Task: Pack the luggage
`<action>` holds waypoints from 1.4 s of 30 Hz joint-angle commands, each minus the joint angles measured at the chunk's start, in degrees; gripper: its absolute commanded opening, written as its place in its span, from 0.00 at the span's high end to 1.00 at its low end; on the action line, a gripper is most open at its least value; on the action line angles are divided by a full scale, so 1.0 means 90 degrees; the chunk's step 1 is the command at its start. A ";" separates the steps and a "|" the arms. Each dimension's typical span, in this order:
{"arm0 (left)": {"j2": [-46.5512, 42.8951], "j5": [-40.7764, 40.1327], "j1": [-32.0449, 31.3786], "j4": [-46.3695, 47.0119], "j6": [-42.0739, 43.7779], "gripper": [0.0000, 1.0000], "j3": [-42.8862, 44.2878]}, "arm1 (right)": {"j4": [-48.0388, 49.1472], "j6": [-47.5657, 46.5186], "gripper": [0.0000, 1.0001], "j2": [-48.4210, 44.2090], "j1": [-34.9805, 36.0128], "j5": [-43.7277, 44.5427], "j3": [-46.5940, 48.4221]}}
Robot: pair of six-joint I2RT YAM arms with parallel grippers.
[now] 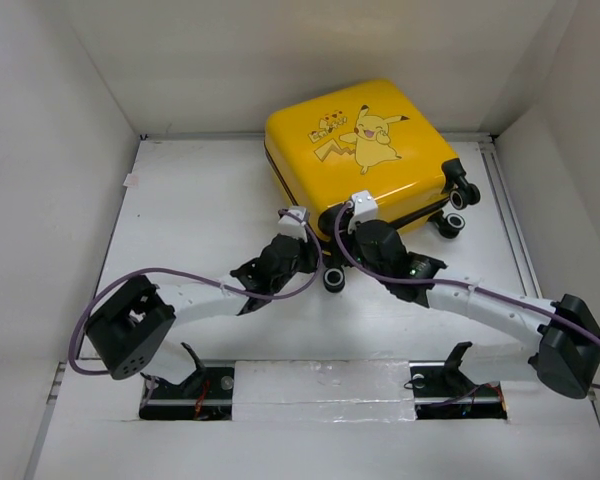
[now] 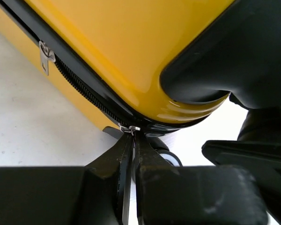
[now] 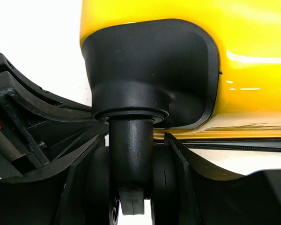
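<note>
Your left gripper (image 2: pixel 132 137) is clenched flat on the small metal zipper pull (image 2: pixel 130 128), with only that tab between its fingertips, so the step in hand looks like running the zip along the seam. Pull along the black zipper track (image 2: pixel 84 91), not away from it. The track climbs up and to the left of the jaws toward a second slider (image 2: pixel 46 55), and it bends round the shell's corner right at the fingertips, so follow that curve slowly or the thin tab may slip out. Your right gripper (image 3: pixel 131 140) stands with one finger on each side of a black caster (image 3: pixel 130 159), just below its moulded housing (image 3: pixel 150 75). The fingers sit close against the wheel, but whether they truly clamp it cannot be told. If you mean this as a brace, make that hold firm before the left pulls, otherwise the luggage (image 1: pixel 365 140) is likely to roll or swivel on the table (image 1: pixel 200 210). The case lies lid down, cartoon up, just beyond both sets of jaws, its near corner right at them. Both forearms reach low and forward from elbows set wide to each side, wrists converging on that one corner.
</note>
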 commanded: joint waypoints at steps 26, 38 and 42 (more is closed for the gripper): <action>0.0318 -0.0137 0.2610 -0.0408 -0.1746 1.00 0.1058 | 0.0137 0.0049 1.00 -0.0099 0.0119 -0.1024 -0.0094; -0.0951 -0.0761 0.2943 -0.0573 -0.2529 0.07 0.0277 | 0.0342 0.0049 1.00 -0.0098 0.0490 -0.0975 0.0053; -0.1701 -0.0178 0.2943 -0.0369 -0.2597 0.04 -0.0425 | 0.0469 0.0049 1.00 0.0048 0.0714 -0.1034 0.0190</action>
